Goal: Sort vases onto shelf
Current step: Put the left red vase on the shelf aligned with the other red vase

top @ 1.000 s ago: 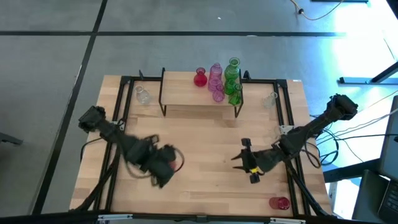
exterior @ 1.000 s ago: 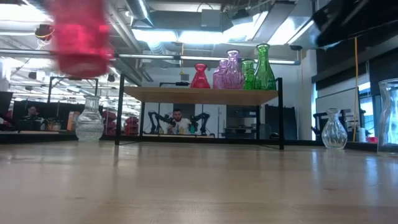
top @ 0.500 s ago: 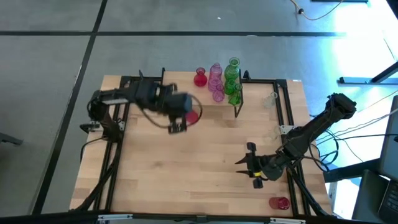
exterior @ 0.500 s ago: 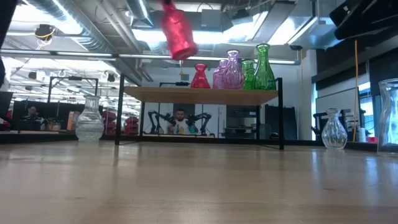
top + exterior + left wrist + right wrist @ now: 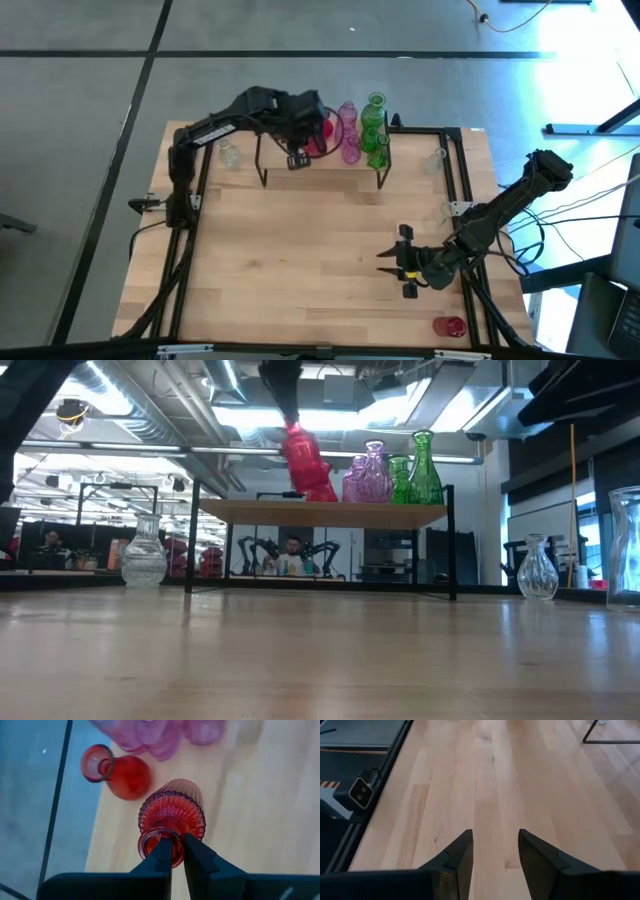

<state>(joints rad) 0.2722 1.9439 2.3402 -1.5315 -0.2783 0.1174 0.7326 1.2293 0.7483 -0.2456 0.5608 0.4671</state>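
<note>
Up over the shelf, a ribbed red vase hangs tilted, its rim pinched between the narrow fingers of the left gripper. Beside it on the board stand a smooth red vase, pink vases and green vases. Clear vases sit on the table. Near the table's front right, the right gripper hovers low, fingers apart, holding nothing.
</note>
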